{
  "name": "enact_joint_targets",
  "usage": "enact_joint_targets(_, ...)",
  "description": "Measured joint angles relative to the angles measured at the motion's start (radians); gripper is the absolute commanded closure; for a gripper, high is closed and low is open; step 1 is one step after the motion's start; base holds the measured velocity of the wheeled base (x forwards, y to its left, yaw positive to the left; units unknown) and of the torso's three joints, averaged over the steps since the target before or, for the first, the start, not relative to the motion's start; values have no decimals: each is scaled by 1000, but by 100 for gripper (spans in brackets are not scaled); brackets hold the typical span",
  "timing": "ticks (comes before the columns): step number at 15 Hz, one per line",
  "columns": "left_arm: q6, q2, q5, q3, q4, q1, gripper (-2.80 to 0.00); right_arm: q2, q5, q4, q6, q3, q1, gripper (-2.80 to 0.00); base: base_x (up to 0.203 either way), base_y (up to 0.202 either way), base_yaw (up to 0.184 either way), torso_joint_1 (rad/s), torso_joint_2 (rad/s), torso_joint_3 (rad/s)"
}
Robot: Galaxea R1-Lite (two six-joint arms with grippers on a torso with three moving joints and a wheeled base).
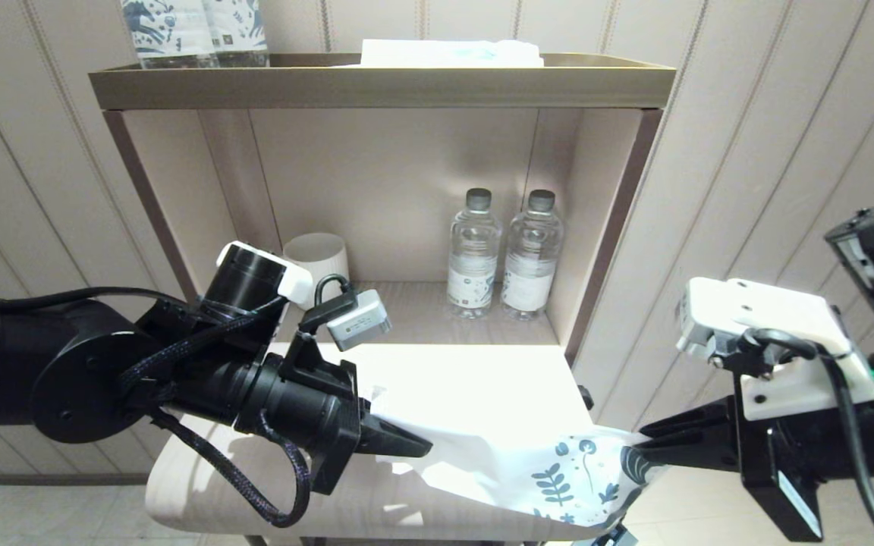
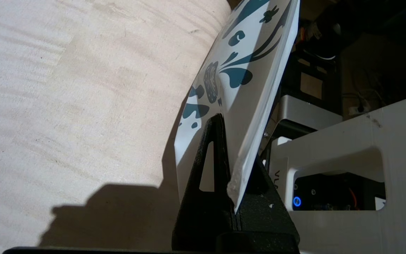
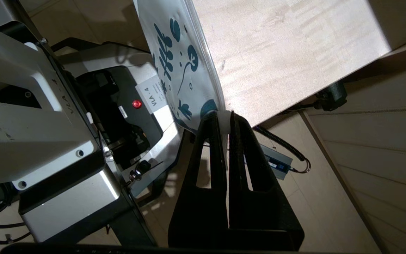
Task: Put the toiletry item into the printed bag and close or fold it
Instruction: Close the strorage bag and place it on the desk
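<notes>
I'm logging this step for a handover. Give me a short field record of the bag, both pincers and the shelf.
bag: printed bag held off the wooden table, stretched between both pincers
left pincer: shut on the bag's plain white end
right pincer: shut on the leaf-printed end
toothbrush: not visible
shelf niche: two water bottles, white cup

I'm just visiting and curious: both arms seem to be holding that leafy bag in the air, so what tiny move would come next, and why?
Probably open the right tool to let go of its end of the printed bag. The left tool and right tool each pinch one end, stretching it above the edge.
</notes>
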Motion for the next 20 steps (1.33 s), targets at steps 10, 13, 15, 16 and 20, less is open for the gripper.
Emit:
enact_joint_targets(10, 1, 4, 0, 0, 0, -1, 0, -5, 0, -39, -3, 11, 5, 0, 0, 0, 0, 0, 0, 0)
enact_joint_targets(13, 1, 4, 0, 0, 0, -1, 0, 1, 0, -40, -17, 10, 6, -280, 0, 0, 0, 0, 0, 0)
enact_joint_targets(15, 1, 1, 0, 1, 0, 0, 0, 11, 3, -41, -21, 7, 8, -280, 0, 0, 0, 0, 0, 0)
enact_joint_targets(16, 1, -1, 0, 1, 0, 0, 0, 21, 3, -43, -21, 3, 11, -280, 0, 0, 0, 0, 0, 0)
enact_joint_targets(20, 10, -2, -1, 1, -1, 9, 0, 60, 3, -102, -17, -45, 2, -280, 0, 0, 0, 0, 0, 0)
